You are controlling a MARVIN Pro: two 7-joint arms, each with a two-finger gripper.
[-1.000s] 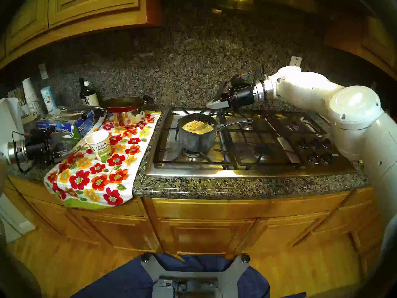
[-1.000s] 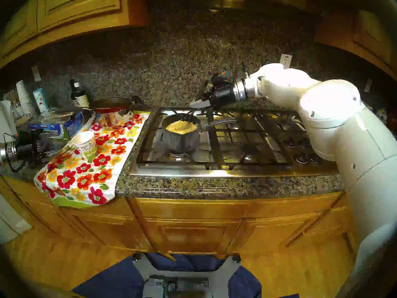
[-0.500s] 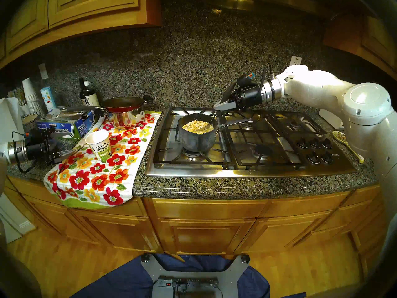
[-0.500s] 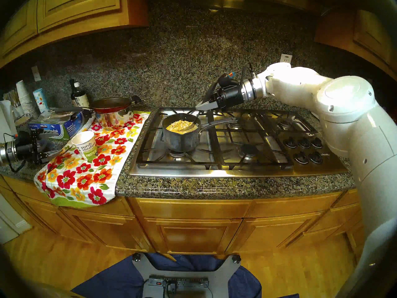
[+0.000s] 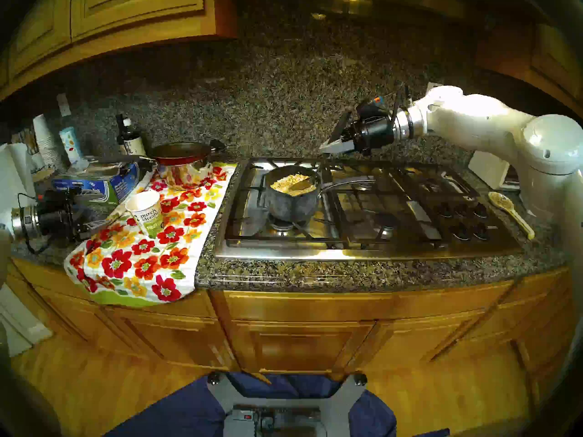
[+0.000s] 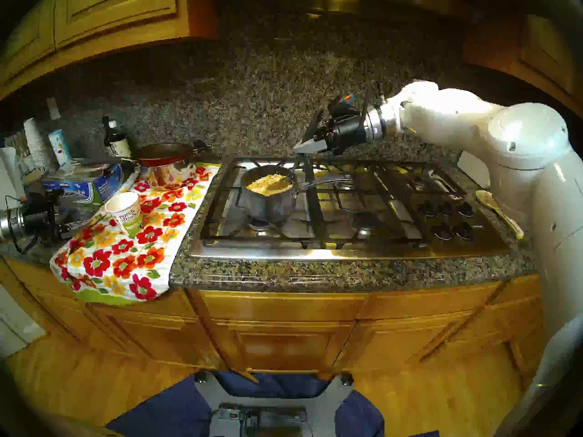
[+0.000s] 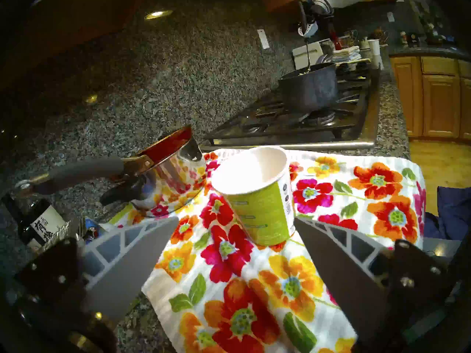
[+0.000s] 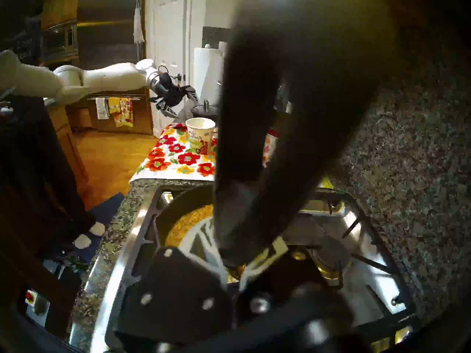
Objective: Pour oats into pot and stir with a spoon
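The speckled granite surface (image 5: 284, 274) carries a steel gas cooktop (image 5: 372, 250) below the right fingers (image 5: 328, 147). A floral towel (image 5: 142, 263) lies under and ahead of the left fingers (image 7: 142, 253). A cream speckled spoon (image 5: 509, 211) rests beyond the cooktop's knobs.

The right gripper (image 5: 326, 147), pinched shut on the spoon (image 5: 310, 177), has risen and drawn back toward the right since a second ago: then it sat low, just above the far rim of the pot (image 5: 290, 203); now it stands clearly higher against the backsplash. The spoon's bowl has lifted partway with it and lies tilted on the oats (image 5: 288, 182). The right arm's elbow has swung outward, uncovering the cream speckled spoon (image 5: 511, 212) on the desk (image 5: 362, 274).
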